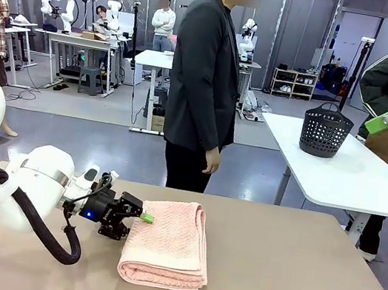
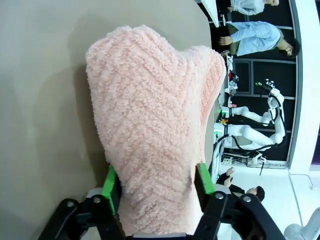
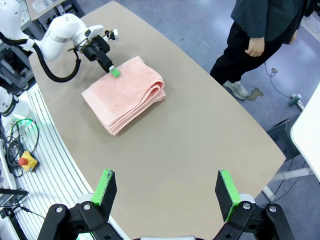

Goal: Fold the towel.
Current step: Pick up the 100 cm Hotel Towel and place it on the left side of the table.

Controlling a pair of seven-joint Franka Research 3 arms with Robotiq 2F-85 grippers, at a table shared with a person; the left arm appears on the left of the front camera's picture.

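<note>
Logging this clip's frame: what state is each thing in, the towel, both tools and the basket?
towel: folded in layers, lying flat on the table.
left tool: shut on the towel's edge.
right tool: open, holding nothing, high above the table.
basket: upright on the far white table.

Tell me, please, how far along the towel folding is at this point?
Done: the towel lies folded in several layers on the table. In hand: the left gripper is shut on one edge. Left: perhaps one more fold or release; the right gripper hangs open above the table.
</note>
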